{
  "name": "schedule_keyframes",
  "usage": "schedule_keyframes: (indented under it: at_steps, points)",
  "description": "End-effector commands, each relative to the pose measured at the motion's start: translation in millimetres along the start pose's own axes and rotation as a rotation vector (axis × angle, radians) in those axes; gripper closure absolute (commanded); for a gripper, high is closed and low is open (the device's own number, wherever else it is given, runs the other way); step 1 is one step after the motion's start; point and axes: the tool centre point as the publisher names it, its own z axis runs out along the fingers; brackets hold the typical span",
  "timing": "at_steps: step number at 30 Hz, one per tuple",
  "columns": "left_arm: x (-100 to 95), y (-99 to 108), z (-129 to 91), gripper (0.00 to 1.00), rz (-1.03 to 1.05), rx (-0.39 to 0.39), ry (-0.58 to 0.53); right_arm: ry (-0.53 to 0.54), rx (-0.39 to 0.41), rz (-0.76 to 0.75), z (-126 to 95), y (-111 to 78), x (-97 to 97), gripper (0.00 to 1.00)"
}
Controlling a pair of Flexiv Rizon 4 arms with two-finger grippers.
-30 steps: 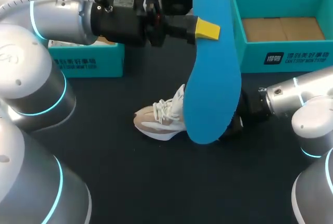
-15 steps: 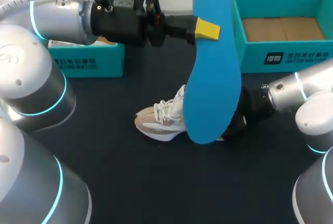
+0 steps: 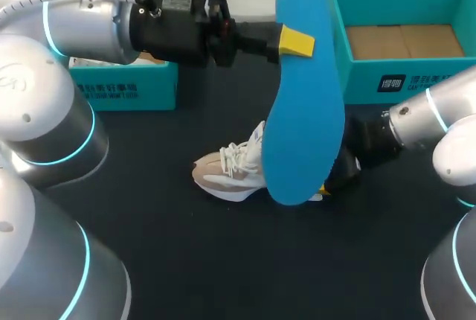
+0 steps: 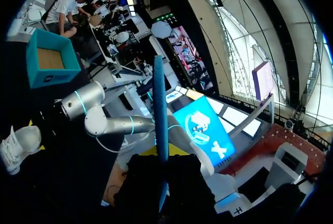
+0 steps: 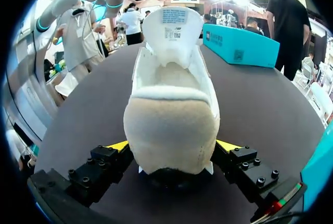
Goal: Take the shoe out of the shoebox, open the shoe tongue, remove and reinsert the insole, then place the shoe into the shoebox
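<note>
My left gripper point(image 3: 296, 41) is shut on the upper part of a blue insole point(image 3: 305, 112), which hangs high above the table and shows edge-on as the insole point(image 4: 160, 109) in the left wrist view. Below it a white and beige shoe point(image 3: 227, 171) stands on the dark table, tongue raised. My right gripper point(image 5: 174, 148) is open, its yellow-tipped fingers point(image 5: 118, 146) flanking the heel of the shoe point(image 5: 171, 114). In the head view the insole hides most of the right gripper point(image 3: 335, 177). The open teal shoebox point(image 3: 416, 82) sits at the back right.
A second teal box part point(image 3: 123, 89) lies at the back left under my left arm. The same teal piece point(image 5: 239, 47) shows beyond the shoe's toe in the right wrist view. Dark tabletop point(image 3: 223, 260) stretches in front of the shoe.
My right arm's silver wrist link has risen and swung toward the right, and its gripper has shifted slightly nearer the front by the heel. The left arm, insole and shoe have stayed put.
</note>
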Motion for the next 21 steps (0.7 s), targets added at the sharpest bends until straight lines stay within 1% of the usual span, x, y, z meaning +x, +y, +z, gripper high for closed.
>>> schedule_keyframes:
  at_steps: [1, 2, 18, 21]
  points:
    - [-0.6, 0.5, 0.6, 1.00, 0.000, 0.000, -0.001, 0.001, 0.137, 0.015, -19.3, 16.3, 5.7, 0.00]
    - [-0.6, 0.5, 0.6, 1.00, 0.000, 0.000, -0.001, -0.006, 0.168, 0.019, -22.6, 19.3, 7.4, 0.00]
    - [-0.6, 0.5, 0.6, 1.00, 0.000, 0.000, -0.001, -0.006, 0.168, 0.019, -22.6, 19.3, 7.4, 0.00]
    - [-0.6, 0.5, 0.6, 1.00, 0.000, 0.000, -0.001, -0.007, 0.251, 0.057, -32.3, 30.3, 3.2, 0.00]
